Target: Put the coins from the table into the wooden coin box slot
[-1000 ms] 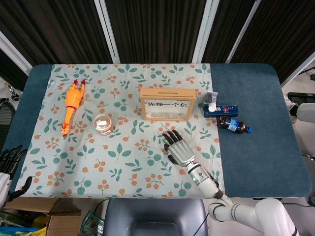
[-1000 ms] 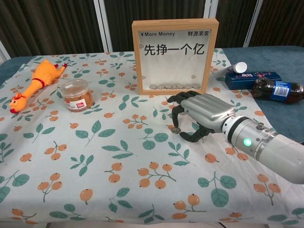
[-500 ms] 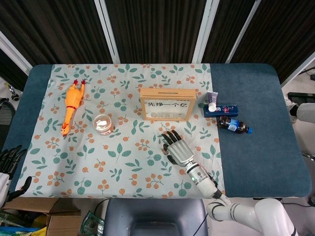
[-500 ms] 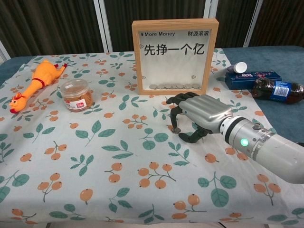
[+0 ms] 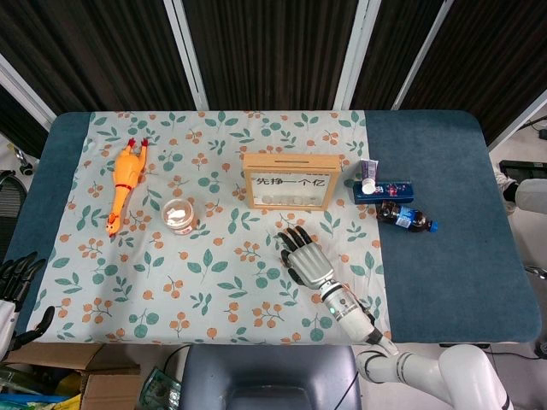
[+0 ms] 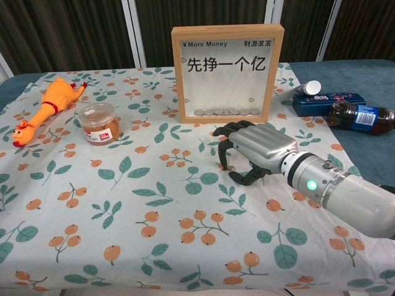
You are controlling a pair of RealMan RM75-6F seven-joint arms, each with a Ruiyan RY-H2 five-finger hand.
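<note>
R hand is arching over a coin on the floral cloth, fingertips touching down around it, just in front of the wooden coin box. Can't tell if it's gripping yet. L hand is hanging spread, holding nothing, off the desk edge.

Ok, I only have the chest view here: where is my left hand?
Observer: The left hand is by the table's near left corner, fingers apart, holding nothing.
Operator: And the slot?
Observer: It is a dark slit along the middle of the wooden coin box's top edge.
Operator: How close is my right hand to the box?
Observer: The right hand is apart from it; a strip of cloth shows between fingertips and box.
</note>
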